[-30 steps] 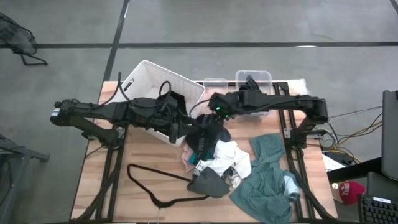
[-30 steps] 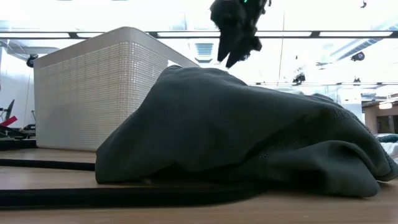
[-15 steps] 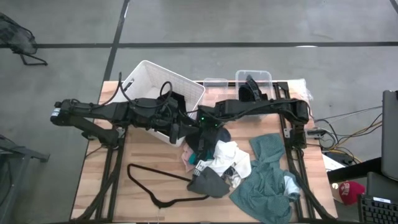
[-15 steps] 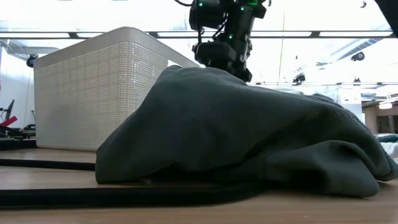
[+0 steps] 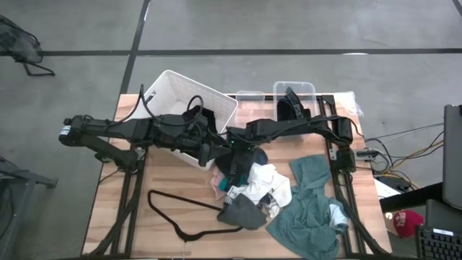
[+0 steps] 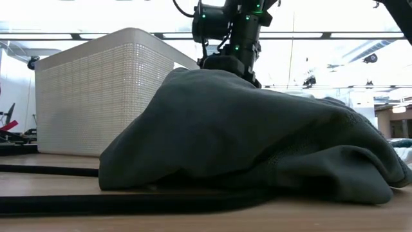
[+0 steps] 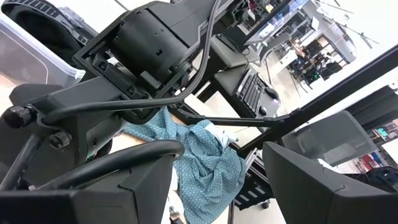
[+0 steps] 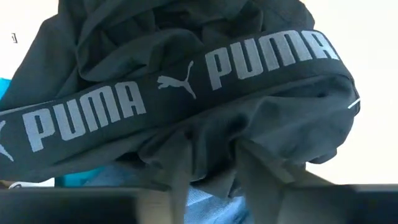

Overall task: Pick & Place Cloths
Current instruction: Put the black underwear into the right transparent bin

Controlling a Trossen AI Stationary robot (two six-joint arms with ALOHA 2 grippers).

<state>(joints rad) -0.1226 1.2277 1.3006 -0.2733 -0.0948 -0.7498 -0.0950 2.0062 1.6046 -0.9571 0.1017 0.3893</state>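
A pile of cloths lies on the table's middle and right. It holds a black garment with a PUMA waistband, white pieces, a grey one and a large teal-green cloth. My right gripper points down into the black garment on top of the pile and is closing on it. My left gripper hovers open by the white basket's near right corner, holding nothing. My right gripper comes from above, pointing down. A bunched fold of the black garment, just beside its PUMA waistband, sits between the two fingers. Creases run out from that spot. The garment rests on the pile.
The white basket stands at the table's far left. Two clear plastic bins sit at the far edge. A thin black wire hanger lies on the bare wood near the front left. The grey cloth fills the low view's foreground.
My right gripper has come down from above the pile onto the black garment. The cloths have kept their places.
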